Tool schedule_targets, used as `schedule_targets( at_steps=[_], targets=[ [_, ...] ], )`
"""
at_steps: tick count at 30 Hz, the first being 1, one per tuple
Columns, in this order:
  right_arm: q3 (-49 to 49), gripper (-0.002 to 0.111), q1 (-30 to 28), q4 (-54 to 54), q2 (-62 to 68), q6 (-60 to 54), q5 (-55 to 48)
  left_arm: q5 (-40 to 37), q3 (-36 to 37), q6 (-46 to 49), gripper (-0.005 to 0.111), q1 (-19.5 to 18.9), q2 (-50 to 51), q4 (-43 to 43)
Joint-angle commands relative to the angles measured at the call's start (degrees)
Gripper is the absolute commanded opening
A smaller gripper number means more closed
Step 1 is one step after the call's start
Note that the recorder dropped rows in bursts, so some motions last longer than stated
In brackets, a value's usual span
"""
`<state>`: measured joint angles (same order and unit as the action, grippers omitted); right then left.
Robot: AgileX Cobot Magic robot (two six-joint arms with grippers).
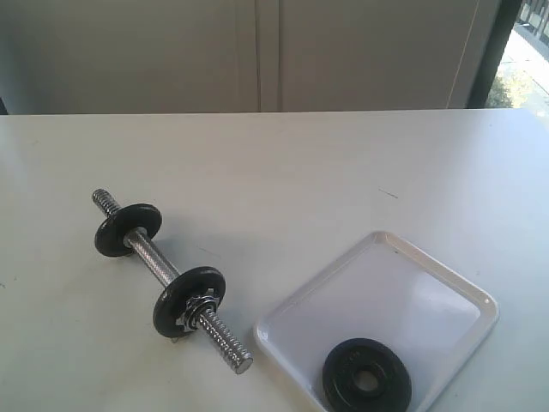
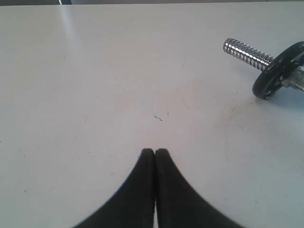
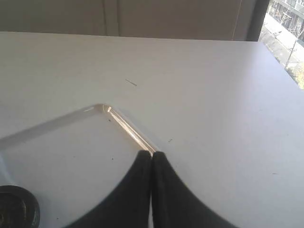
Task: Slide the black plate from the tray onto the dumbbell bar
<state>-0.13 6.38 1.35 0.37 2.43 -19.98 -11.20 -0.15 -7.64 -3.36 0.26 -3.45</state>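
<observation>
White table [image 1: 300, 172]: glossy white rectangular plastic tray [image 1: 386, 287] close beside short chrome threaded dumbbell bar [image 1: 153, 260]. Flat in tray's corner, small round black cast-iron plate [image 1: 367, 375]. Left tool [image 2: 155, 152], right tool [image 3: 152, 154] clenched, empty. Risks: disc slipping from pinch; bar rolling away.

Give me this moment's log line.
left gripper: shut, empty | right gripper: shut, empty | round black iron plate: flat in white plastic tray | chrome threaded dumbbell bar: on table, untouched
</observation>
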Motion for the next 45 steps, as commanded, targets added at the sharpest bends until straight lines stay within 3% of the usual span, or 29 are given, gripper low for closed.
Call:
schedule_targets(
  at_steps=[1, 19, 21, 24, 34, 42, 45],
  targets=[
    [0.13, 0.0, -0.22, 0.18, -0.37, -0.19, 0.28, 0.19, 0.15, 0.14, 0.0, 0.18, -0.26, -0.04],
    [0.13, 0.0, -0.11, 0.18, -0.37, -0.22, 0.28, 0.19, 0.15, 0.14, 0.0, 0.18, -0.26, -0.04],
    [0.13, 0.0, -0.11, 0.18, -0.37, -0.22, 0.28, 4.77, 0.15, 0.14, 0.0, 0.18, -0.26, -0.04],
    [0.13, 0.0, -0.11, 0.18, -0.37, -0.22, 0.28, 18.62, 0.15, 0.14, 0.0, 0.18, -0.26, -0.04],
    [0.13, 0.0, -0.11, 0.18, -0.37, -0.22, 0.28, 30.33, 0.15, 0.14, 0.0, 0.18, -0.26, -0.04],
    [0.13, 0.0, -0.11, 0.18, -0.37, -0.22, 0.28, 49.74, 0.15, -1.66, 0.0, 0.18, -0.26, 0.44],
    [0.13, 0.0, -0.11, 0.18, -0.37, -0.22, 0.28, 50.14, 0.15, -2.0, 0.0, 0.18, -0.26, 1.53]
  ],
)
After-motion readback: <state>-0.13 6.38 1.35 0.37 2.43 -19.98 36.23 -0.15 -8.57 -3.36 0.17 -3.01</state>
